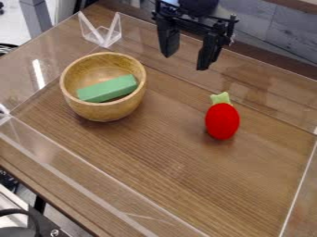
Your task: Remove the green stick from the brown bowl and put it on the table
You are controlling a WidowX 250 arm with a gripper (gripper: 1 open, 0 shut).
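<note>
On the table (161, 176), the red strawberry toy (221, 120) stands right of centre. To the left, the brown bowl (104, 86) holds the green stick (107, 90). Farther back, the gripper (186, 51) hangs wide open, holding nothing.

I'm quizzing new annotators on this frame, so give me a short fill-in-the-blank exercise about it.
1. The green stick lies inside the ______.
2. The gripper hangs above the table with its jaws ______.
3. The strawberry toy stands on the table, outside the bowl, and its body is coloured ______.

Missing words: brown bowl; open; red.
</note>
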